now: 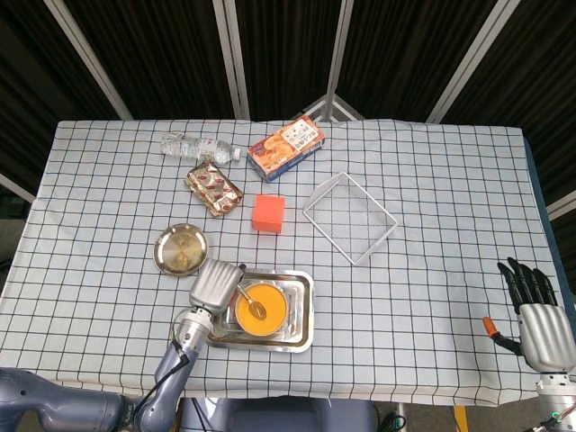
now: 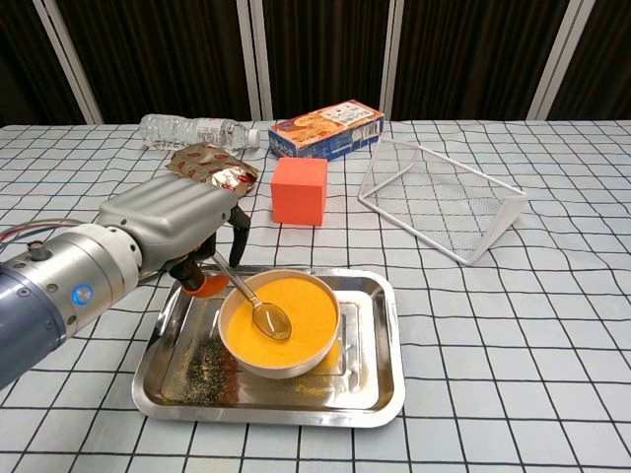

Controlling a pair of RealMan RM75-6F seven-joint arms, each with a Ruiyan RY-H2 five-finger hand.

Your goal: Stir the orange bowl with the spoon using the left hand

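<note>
The orange bowl (image 2: 296, 305) of orange powder sits in a steel tray (image 2: 380, 345) near the table's front edge. A metal spoon (image 2: 268, 315) lies in the bowl, its handle slanting up to the left over the rim. My left hand (image 2: 177, 222) hovers at the tray's left end, right over the handle's tip. The thumb and a finger hang on either side of the handle with a gap between them, and no grip shows. In the head view the bowl (image 1: 263, 310) lies just right of that hand (image 1: 214, 286). My right hand (image 1: 537, 317) stays at the front right corner, fingers spread, holding nothing.
An orange cube (image 2: 299, 190) stands behind the tray, with a tilted wire basket (image 2: 439, 202) to its right. A snack box (image 2: 327, 128), a water bottle (image 2: 192, 130) and a foil packet (image 2: 212, 166) lie further back. A round metal dish (image 1: 181, 250) sits left of the tray.
</note>
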